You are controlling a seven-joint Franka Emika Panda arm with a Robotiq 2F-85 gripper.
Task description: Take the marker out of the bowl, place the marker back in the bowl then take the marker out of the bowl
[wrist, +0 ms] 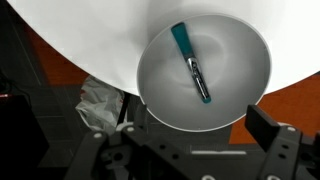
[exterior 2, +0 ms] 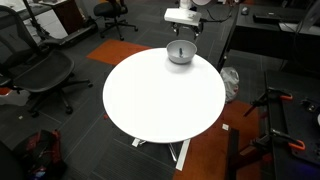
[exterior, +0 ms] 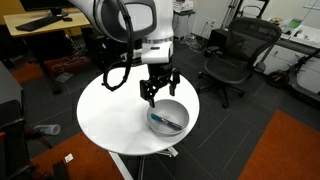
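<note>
The hand (wrist: 185, 146), jaws spread wide and empty, hovers above the bowl (wrist: 152, 92) on the table (wrist: 80, 30), the marker (wrist: 190, 62) lying inside the bowl, so at least one take-out seemingly remains.

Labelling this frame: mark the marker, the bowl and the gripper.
marker (wrist: 193, 66), wrist view, middle of its barrel.
bowl (wrist: 240, 60), wrist view, bare inner wall.
gripper (exterior: 160, 96), in an exterior view, midway between its fingertips.

The round white table (exterior 2: 150, 100) carries the matte grey bowl (exterior 2: 180, 54), standing near its rim at 12 o'clock in an exterior view.
</note>
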